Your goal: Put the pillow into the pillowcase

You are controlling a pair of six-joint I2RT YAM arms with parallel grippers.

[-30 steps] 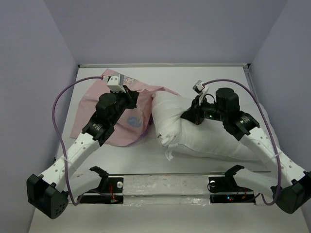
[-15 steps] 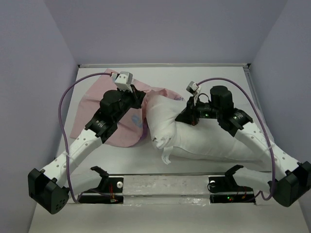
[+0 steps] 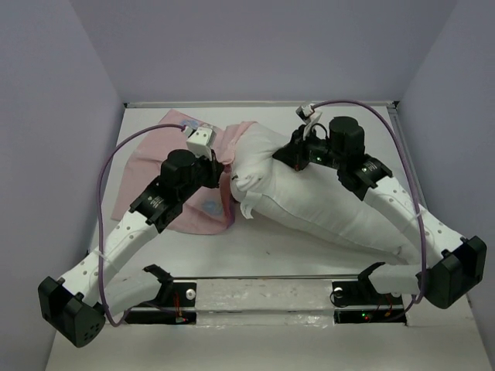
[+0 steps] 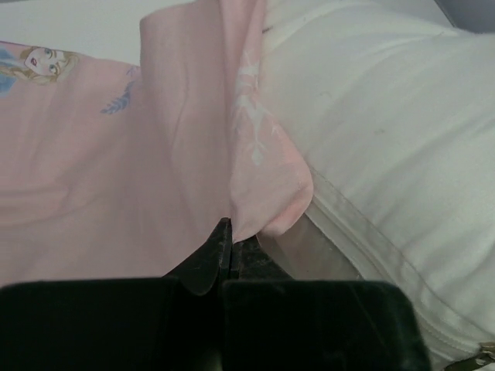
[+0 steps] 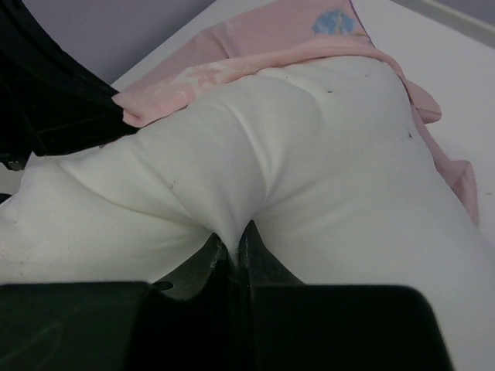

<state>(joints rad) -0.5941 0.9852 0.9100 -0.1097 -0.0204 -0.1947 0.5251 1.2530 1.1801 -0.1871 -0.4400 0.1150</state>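
Observation:
The white pillow (image 3: 309, 205) lies across the table's middle and right, its left end raised against the pillowcase's edge. The pink pillowcase (image 3: 155, 166) lies at the left, printed face partly showing. My left gripper (image 3: 222, 164) is shut on a fold of the pillowcase's edge (image 4: 255, 178), right beside the pillow (image 4: 387, 124). My right gripper (image 3: 288, 154) is shut on a pinch of pillow fabric (image 5: 232, 201) near its left end. In the right wrist view the pink pillowcase (image 5: 232, 58) lies behind and beside the pillow's far end.
Purple-grey walls (image 3: 46, 116) close the table (image 3: 309, 255) on three sides. A whitish-grey strip runs along the near edge between the arm bases. The left arm's cable (image 3: 108, 170) loops over the pillowcase.
My right gripper has dragged the pillow's left end farther back and left, up to the pillowcase edge. My left gripper has shifted slightly toward the near edge, still holding the pink fabric.

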